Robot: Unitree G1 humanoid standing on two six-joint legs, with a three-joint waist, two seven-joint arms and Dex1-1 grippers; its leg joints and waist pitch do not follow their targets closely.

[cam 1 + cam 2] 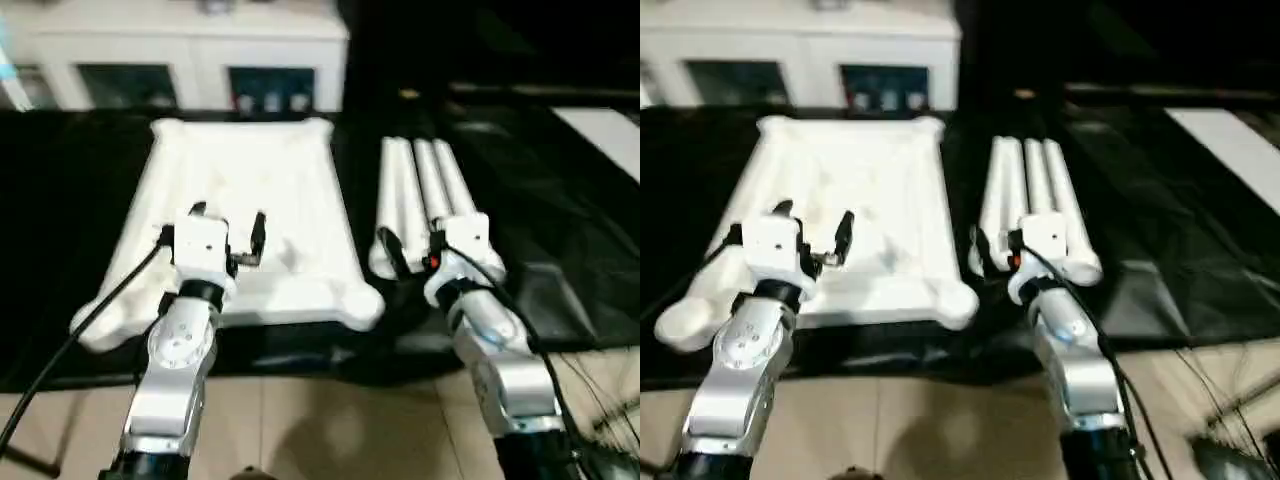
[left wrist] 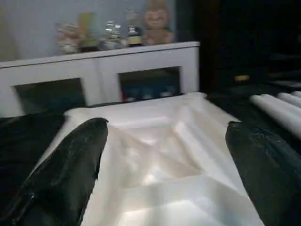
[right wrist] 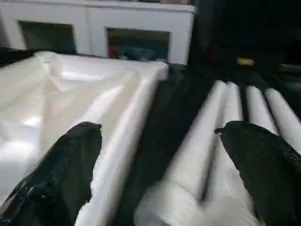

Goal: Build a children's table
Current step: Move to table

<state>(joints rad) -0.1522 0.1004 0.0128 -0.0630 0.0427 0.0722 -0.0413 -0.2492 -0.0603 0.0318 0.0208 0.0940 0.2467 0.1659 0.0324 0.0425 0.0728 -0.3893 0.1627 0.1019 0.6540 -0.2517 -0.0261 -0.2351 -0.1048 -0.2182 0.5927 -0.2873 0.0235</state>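
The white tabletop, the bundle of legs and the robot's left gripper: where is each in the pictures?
Tabletop (image 1: 250, 175): left eye view, on its ribbed underside.
Legs (image 1: 418, 190): left eye view, on the middle tube.
Left gripper (image 1: 228, 228): left eye view, between its open fingertips.

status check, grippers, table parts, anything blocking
Left gripper open over table top. Right gripper open at legs, bundled beside top. Nothing in the way.

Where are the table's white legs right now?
The legs lie side by side on the black cloth, just right of the table top, under the right gripper.
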